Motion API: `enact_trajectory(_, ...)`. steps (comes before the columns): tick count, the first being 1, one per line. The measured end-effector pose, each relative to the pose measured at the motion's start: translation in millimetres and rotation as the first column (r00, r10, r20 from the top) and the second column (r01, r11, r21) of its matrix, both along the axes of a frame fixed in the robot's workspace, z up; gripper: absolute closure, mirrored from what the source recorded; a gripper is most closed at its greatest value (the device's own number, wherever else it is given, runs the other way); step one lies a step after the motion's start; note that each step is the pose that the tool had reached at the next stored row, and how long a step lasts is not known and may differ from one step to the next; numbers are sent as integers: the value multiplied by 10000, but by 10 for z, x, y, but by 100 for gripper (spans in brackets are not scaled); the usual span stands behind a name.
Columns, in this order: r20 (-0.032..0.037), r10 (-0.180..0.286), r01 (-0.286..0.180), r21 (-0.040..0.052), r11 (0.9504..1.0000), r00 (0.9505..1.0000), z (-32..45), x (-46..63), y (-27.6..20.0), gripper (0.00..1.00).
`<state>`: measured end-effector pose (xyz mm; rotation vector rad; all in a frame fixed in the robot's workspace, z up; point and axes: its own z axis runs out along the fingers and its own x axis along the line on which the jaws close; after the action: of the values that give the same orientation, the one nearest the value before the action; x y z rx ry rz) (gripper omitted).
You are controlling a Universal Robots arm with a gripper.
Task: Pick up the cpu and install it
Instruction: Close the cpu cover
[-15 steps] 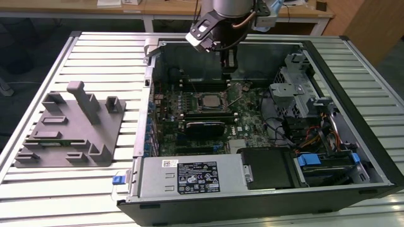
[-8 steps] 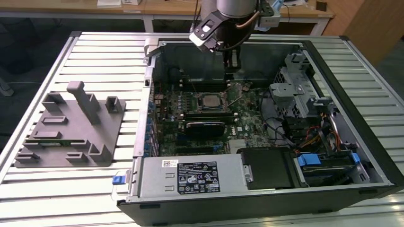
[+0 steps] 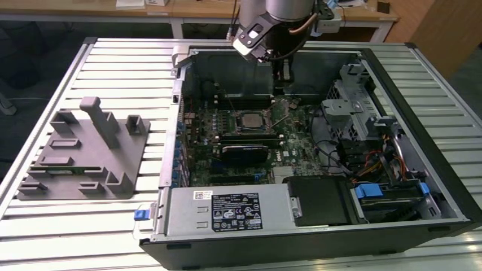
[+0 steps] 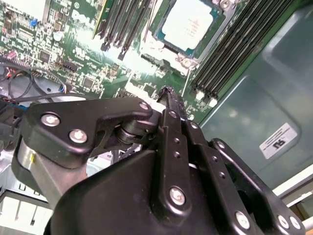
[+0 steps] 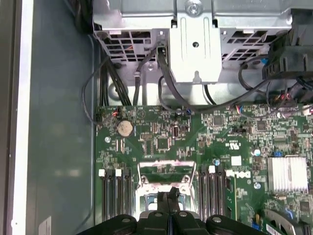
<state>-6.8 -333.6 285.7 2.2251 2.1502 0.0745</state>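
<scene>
The cpu lies flat in the motherboard socket inside the open computer case, its pale silver top facing up. In the second wrist view the cpu sits framed by the socket's metal edges, apart from the black fingertips. My gripper hangs above the board just beside the socket, toward the drive cage. Its two slim fingers are shut with nothing between them. In the first wrist view the gripper points at the socket's raised metal frame.
Black memory slots flank the socket. A grey moulded fixture rests on the slatted table at the exterior view's left. A drive cage and cables crowd one side of the case, and a metal box fills its front.
</scene>
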Motion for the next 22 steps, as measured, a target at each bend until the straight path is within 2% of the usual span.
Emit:
enact_trajectory(19, 0, 0, 0, 1, 10000, 10000, -3, 320, 0, 89)
enact_trajectory(22, -10, 0, 0, 0, 10000, 10000, -39, 356, 0, 89)
